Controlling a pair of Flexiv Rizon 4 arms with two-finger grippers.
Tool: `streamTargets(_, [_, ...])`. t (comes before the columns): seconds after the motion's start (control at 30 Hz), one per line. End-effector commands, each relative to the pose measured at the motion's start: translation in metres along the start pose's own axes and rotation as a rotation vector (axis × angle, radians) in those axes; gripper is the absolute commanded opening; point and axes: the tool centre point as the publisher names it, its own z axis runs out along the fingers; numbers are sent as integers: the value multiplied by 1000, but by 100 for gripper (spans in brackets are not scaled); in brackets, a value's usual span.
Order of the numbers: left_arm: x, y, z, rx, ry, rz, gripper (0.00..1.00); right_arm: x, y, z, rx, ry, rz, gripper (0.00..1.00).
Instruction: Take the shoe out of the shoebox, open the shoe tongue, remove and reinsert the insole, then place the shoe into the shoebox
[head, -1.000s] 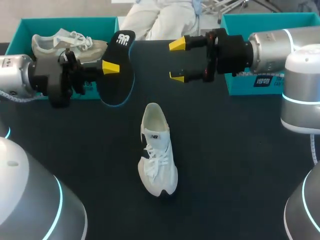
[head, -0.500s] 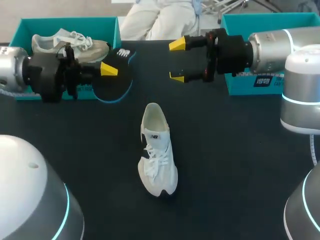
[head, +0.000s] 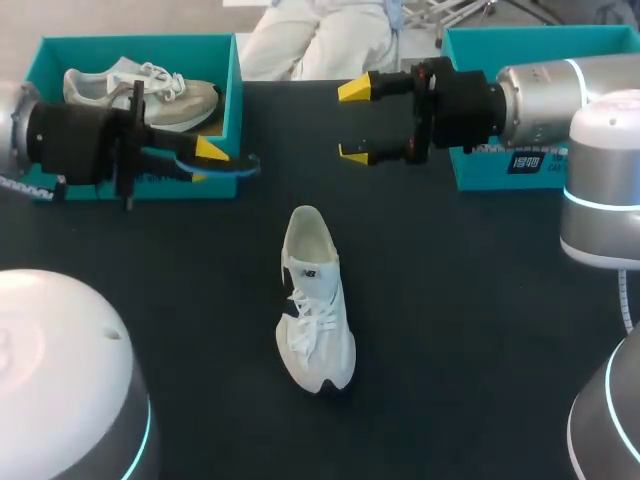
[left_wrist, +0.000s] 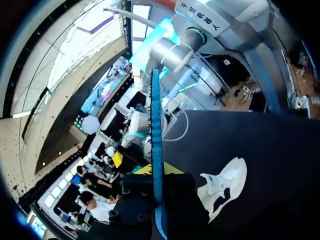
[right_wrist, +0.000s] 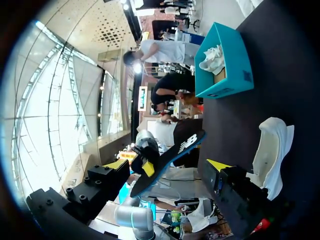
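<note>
Of my left fingers (head: 210, 150) both yellow tips show; the thin black insole with a blue edge (head: 238, 166) partly covers the lower one. My right arm hides much of the far-right teal cardboard shoebox (head: 472, 50).

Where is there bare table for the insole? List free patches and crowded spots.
Free: the table right of the white shoe, in front of the right shoebox; also the patch left of the shoe, in front of the left shoebox. Crowded: the strip between the boxes, where the left gripper holds the insole and the open right gripper hangs.
</note>
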Motion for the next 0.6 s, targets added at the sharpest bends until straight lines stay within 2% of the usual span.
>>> streamTargets(0.03, [-5, 0, -2, 127, 53, -1447, 0, 0, -1, 1, 0, -5, 1, 100])
streamTargets(0.1, [-7, 0, -1, 187, 14, -1573, 0, 0, -1, 1, 0, -5, 1, 100])
streamTargets(0.27, [-13, 2, 1, 259, -112, -1842, 0, 0, -1, 1, 0, -5, 1, 100])
streamTargets(0.37, [-16, 6, -1, 286, -236, -2082, 0, 0, -1, 1, 0, -5, 1, 100])
streamTargets(0.6, [-16, 6, -1, 286, -236, -2082, 0, 0, -1, 1, 0, -5, 1, 100])
